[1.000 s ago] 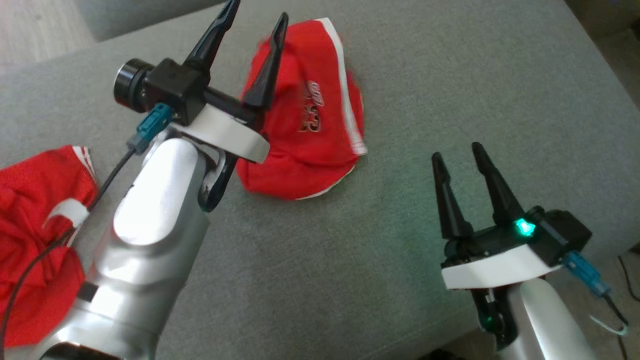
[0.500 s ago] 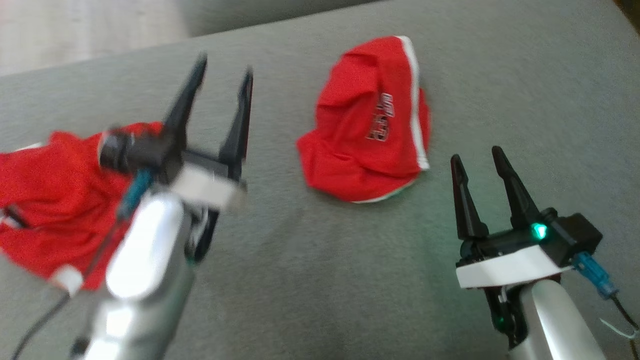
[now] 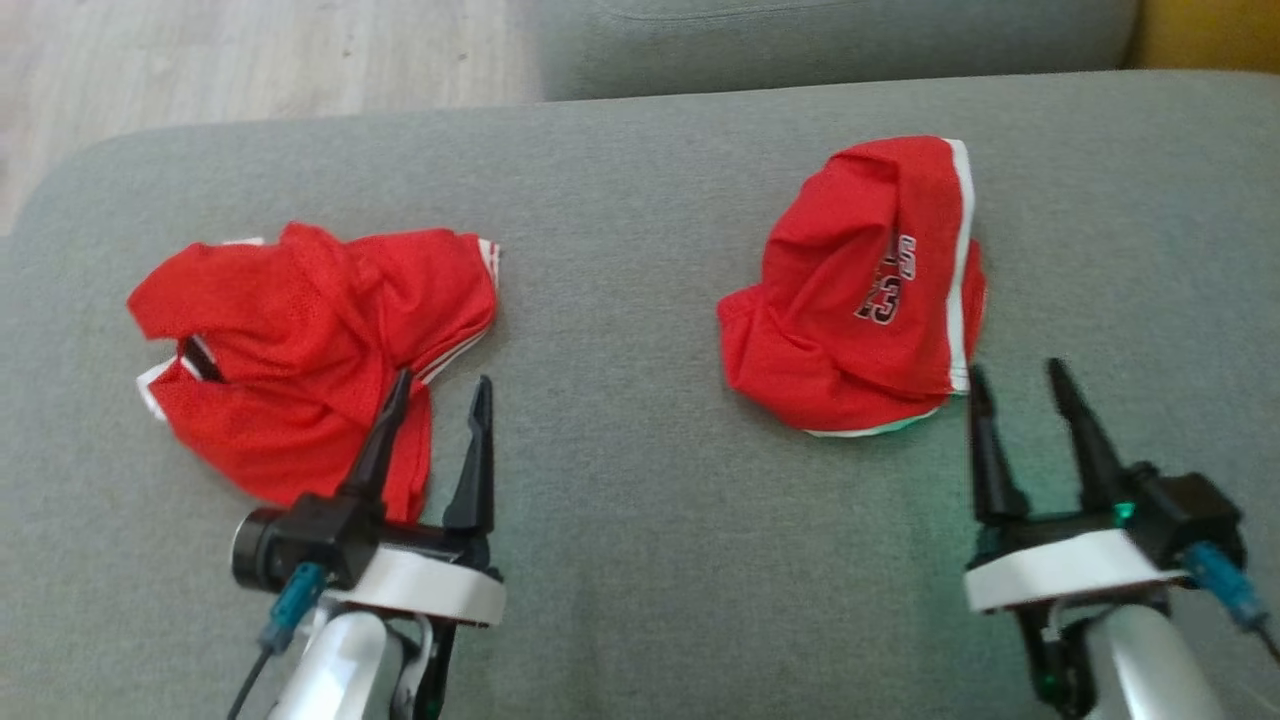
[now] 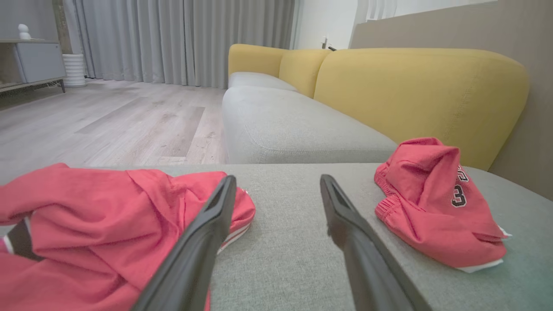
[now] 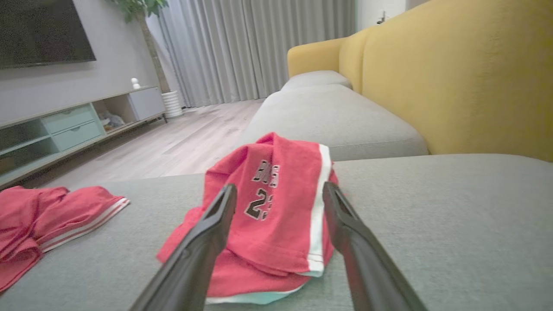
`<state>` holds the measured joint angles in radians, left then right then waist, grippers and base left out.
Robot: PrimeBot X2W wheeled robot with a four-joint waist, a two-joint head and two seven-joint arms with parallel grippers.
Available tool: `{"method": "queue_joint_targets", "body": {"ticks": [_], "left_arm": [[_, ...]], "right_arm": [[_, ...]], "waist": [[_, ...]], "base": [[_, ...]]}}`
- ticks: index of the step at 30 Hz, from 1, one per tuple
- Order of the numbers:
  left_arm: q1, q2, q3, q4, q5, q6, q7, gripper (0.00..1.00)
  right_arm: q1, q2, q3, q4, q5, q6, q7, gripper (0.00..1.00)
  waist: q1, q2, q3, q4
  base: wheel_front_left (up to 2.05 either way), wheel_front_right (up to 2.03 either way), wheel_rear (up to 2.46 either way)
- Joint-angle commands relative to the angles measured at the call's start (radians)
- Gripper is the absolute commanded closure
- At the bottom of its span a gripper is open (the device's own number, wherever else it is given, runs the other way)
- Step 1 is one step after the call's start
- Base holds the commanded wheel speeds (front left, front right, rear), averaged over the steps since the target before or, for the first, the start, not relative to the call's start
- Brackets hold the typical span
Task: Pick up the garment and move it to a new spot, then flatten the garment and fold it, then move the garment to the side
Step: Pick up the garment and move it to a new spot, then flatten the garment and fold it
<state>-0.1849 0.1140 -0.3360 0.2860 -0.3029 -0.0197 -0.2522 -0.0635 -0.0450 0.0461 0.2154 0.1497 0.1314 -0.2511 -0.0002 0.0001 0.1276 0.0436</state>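
Two red garments lie apart on the grey sofa seat (image 3: 620, 500). On the left sits a crumpled red mesh garment (image 3: 310, 340) with white striped trim. On the right lies a bunched red garment (image 3: 860, 300) with a printed number and a white side stripe. My left gripper (image 3: 442, 380) stands open, its fingertips at the near edge of the left garment (image 4: 108, 216), holding nothing. Just short of the numbered garment (image 5: 276, 203), my right gripper (image 3: 1016, 370) is open and empty. Its fingers frame that garment in the right wrist view.
Beyond the seat lies another grey cushion (image 4: 293, 129), with the yellow backrest (image 4: 423, 90) to its right. Wooden floor (image 3: 250, 60) runs past the far left edge. A low TV cabinet (image 5: 69, 125) stands across the room. Bare cushion separates the two garments.
The head camera has turned, so the whole scene has shifted. My left arm has drawn back from over the numbered garment to the lower left, beside the crumpled one. Both grippers stay open.
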Motion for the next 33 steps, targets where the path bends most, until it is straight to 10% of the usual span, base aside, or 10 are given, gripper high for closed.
{"method": "queue_joint_targets", "body": {"ticks": [1, 17, 18, 20, 33], "left_arm": [[-0.051, 0.001, 0.033, -0.035, 0.02, -0.007, -0.009, 0.0], [-0.09, -0.041, 0.029, 0.0, 0.069, -0.041, -0.009, 0.0], [-0.092, -0.042, 0.032, 0.002, 0.071, -0.042, -0.009, 0.0], [-0.095, -0.044, 0.039, 0.006, 0.074, -0.045, -0.009, 0.0], [-0.079, -0.056, 0.071, 0.02, 0.076, -0.051, -0.009, 0.0]], "right_arm": [[-0.034, -0.005, 0.004, -0.014, -0.001, -0.001, -0.011, 0.0], [-0.278, -0.005, 0.002, 0.447, 0.121, -0.001, -0.01, 0.0], [-0.287, -0.005, 0.005, 0.453, 0.125, -0.001, -0.01, 0.13], [-0.297, -0.005, 0.011, 0.457, 0.13, -0.001, -0.01, 0.95], [-0.239, -0.005, -0.001, 0.283, 0.087, -0.001, -0.011, 1.0]], "waist": [[0.0002, -0.0001, 0.011, 0.014], [0.0002, -0.0001, 0.092, 0.05], [0.0002, -0.0001, 0.094, 0.05], [0.0002, -0.0001, 0.096, 0.05], [0.0002, -0.0001, 0.038, 0.006]], "base": [[0.0, 0.0, 0.0], [0.0, 0.0, 0.0], [0.0, 0.0, 0.0], [0.0, 0.0, 0.0], [0.0, 0.0, 0.0]]}}
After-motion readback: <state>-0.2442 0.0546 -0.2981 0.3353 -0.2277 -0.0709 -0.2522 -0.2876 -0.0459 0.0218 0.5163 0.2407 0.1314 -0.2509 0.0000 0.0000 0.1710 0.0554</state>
